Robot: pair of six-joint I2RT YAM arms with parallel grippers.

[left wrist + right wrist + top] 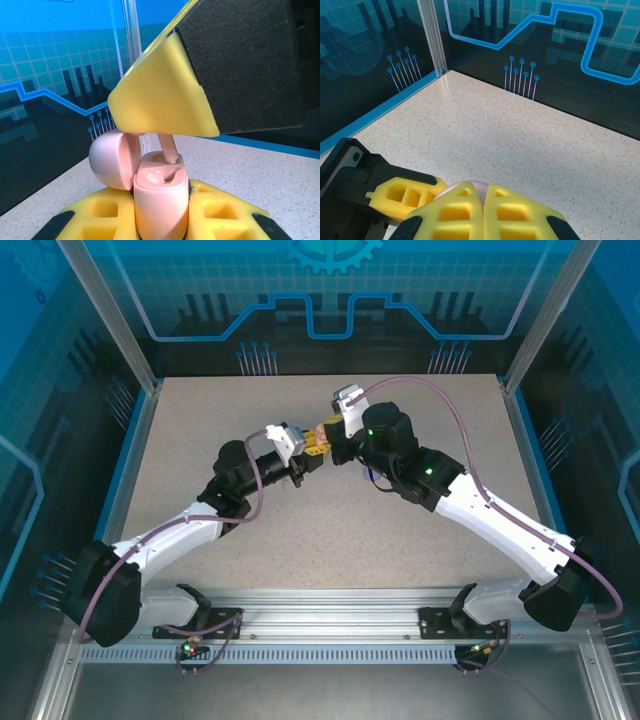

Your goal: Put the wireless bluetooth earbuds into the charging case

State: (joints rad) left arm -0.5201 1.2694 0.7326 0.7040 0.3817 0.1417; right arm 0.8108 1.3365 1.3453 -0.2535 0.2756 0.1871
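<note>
text: none legible | numbers, brands, labels: none legible | sign: gear emblem on back wall, beyond worktop's far edge

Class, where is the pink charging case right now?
Left wrist view, bottom centre: the pink charging case sits in the left gripper, lid open, under the right gripper holding a pink earbud.

Overhead behind; both wrists close on case
</note>
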